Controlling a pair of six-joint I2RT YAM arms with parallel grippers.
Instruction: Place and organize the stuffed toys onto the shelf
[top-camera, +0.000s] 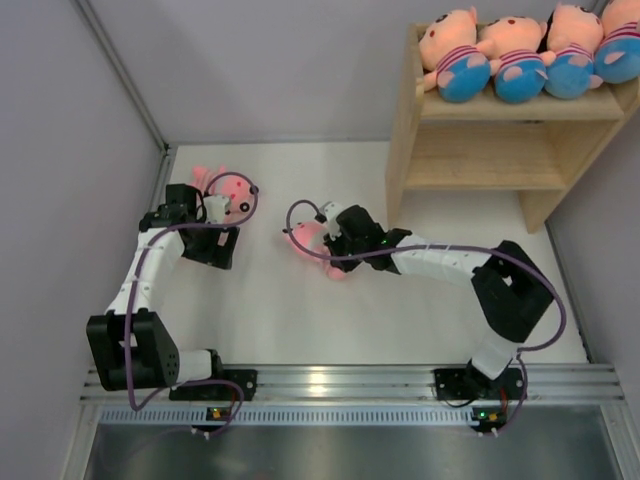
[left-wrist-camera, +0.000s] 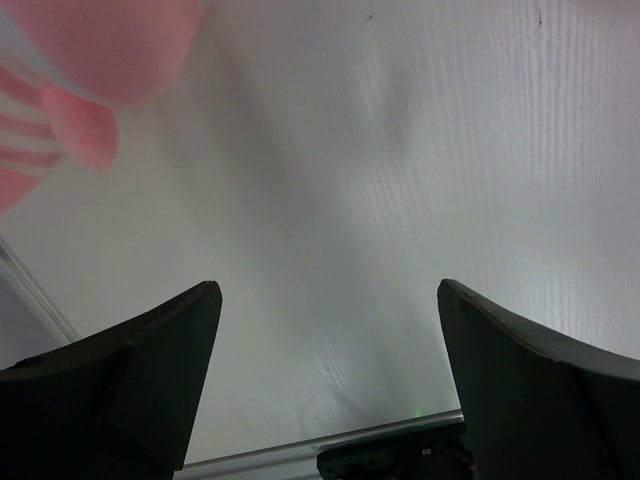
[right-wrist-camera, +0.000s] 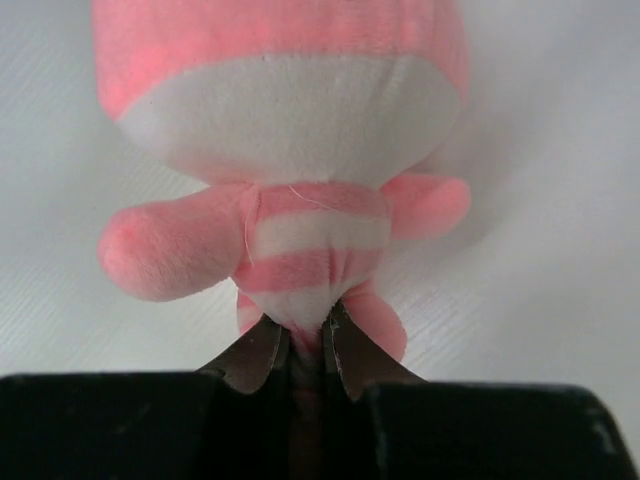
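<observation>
The right tool (right-wrist-camera: 305, 345) pinches a pink striped toy (right-wrist-camera: 300, 150) by its lower body; the left tool (left-wrist-camera: 328, 290) gapes wide, empty, near a second pink toy (left-wrist-camera: 90, 60).

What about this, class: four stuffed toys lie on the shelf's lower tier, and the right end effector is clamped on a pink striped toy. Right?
Not quite. The four stuffed toys lie on the top of the shelf, not its lower tier, as the top external view shows. The right end effector is indeed clamped on the pink striped toy.
</observation>
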